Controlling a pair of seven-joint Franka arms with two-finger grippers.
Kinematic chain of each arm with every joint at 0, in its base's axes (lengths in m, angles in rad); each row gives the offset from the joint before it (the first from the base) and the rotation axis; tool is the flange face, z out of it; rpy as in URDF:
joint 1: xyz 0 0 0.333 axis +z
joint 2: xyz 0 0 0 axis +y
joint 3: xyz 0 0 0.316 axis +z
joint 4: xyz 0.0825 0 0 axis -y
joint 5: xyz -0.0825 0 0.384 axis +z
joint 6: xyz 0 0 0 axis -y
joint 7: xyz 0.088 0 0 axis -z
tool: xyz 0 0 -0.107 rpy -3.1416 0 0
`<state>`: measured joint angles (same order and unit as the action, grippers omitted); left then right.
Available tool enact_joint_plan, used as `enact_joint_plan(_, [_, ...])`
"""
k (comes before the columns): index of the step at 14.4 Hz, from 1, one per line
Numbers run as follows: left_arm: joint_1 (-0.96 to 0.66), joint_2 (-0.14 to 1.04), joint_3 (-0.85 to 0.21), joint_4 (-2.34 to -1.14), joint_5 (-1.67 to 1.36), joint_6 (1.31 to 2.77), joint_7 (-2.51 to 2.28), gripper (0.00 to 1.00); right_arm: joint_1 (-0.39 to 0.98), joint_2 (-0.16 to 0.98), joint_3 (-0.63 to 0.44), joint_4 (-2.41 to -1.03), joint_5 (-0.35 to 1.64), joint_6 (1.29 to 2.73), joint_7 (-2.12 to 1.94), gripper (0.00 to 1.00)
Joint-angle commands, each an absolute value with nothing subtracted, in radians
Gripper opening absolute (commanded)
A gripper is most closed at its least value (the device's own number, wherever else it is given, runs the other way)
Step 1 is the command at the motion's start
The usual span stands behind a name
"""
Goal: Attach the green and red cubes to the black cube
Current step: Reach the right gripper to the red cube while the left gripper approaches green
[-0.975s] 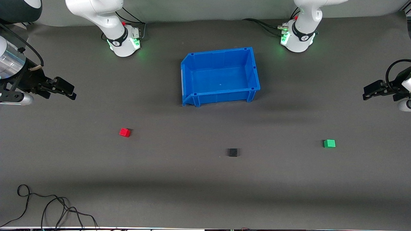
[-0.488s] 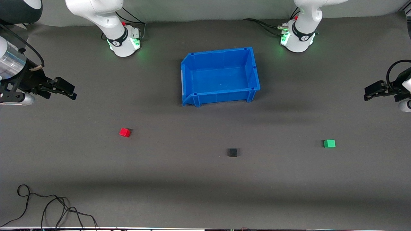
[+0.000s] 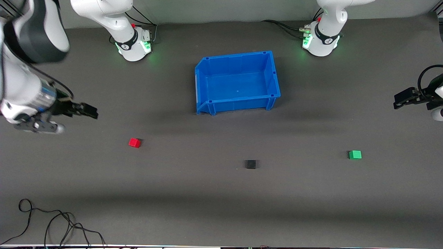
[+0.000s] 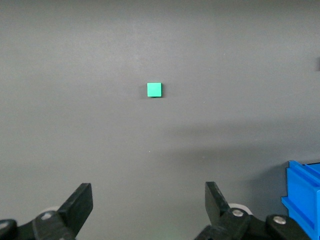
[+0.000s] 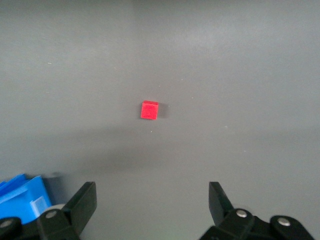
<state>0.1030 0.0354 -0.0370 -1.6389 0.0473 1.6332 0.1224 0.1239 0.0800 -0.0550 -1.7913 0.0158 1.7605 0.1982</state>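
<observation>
White arms, green-lit bases (image 3: 133,48), black cables, black claws.

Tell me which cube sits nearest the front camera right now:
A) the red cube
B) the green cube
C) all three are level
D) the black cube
D: the black cube lies lowest in the front view, below both the green cube and the red cube, all three resting apart on the table.

High front camera faces the robots; each wrist camera looks down, sharing blue bin (image 3: 237,82) corners.
</observation>
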Motion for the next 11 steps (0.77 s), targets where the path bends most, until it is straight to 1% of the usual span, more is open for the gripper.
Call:
enact_joint_plan(1, [0.104, 0.058, -0.037, -1.609, 0.060, 1.632, 0.120, 1.00, 0.137, 0.097, -0.064, -1.868, 0.032, 1.830, 0.300, 0.99])
enact_joint_plan(3, [0.104, 0.069, -0.035, -1.591, 0.066, 1.625, 0.106, 1.00, 0.147, 0.109, -0.060, -1.911, 0.032, 1.857, 0.449, 0.99])
enact_joint_plan(5, [0.107, 0.083, -0.035, -1.594, 0.066, 1.626, -0.024, 1.00, 0.155, 0.152, -0.054, -1.937, 0.032, 1.917, 0.546, 0.99])
enact_joint_plan(8, [0.107, 0.141, -0.035, -1.589, 0.078, 1.641, -0.364, 1.00, 0.153, 0.222, -0.054, -2.005, 0.032, 2.041, 0.635, 0.99])
enact_joint_plan(11, [0.106, 0.204, -0.035, -1.588, 0.130, 1.626, -0.492, 1.00, 0.176, 0.279, -0.055, -2.016, 0.032, 2.080, 0.739, 0.99])
